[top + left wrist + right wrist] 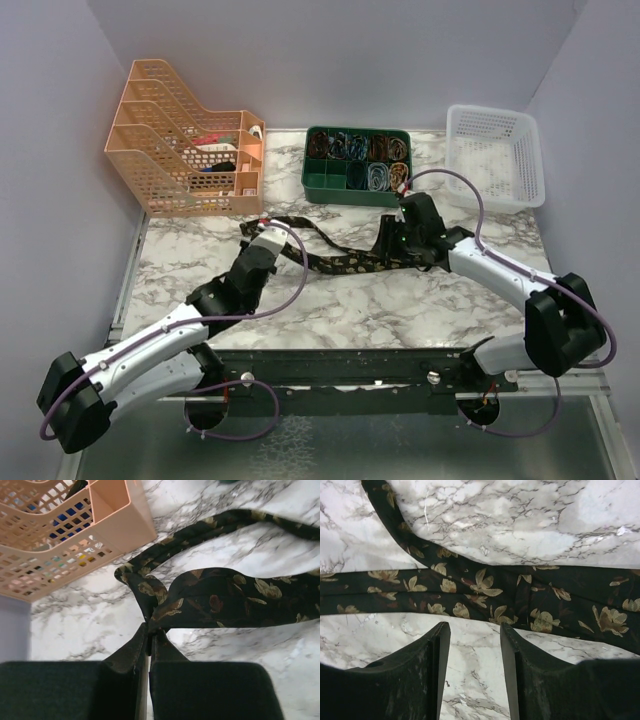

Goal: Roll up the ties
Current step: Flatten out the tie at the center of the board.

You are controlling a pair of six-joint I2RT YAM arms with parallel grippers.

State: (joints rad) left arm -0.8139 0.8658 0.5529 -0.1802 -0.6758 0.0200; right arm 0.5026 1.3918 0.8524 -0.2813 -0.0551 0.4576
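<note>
left hand [150, 633] clamped tight | right hand [475, 630] fingers spread

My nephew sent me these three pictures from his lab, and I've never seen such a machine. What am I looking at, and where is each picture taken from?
These are two robot arms bolted to a marble-patterned table. The wide picture comes from a fixed camera above and behind them. The other two come from a small camera on each wrist, so the dark shapes at the bottom are that arm's own claw. On the table lie a long black tie with gold flecks, an orange file rack, a green tray and a white basket. The left claw is shut, pinching part of the tie. The right claw is open beside the tie, holding nothing.
</note>
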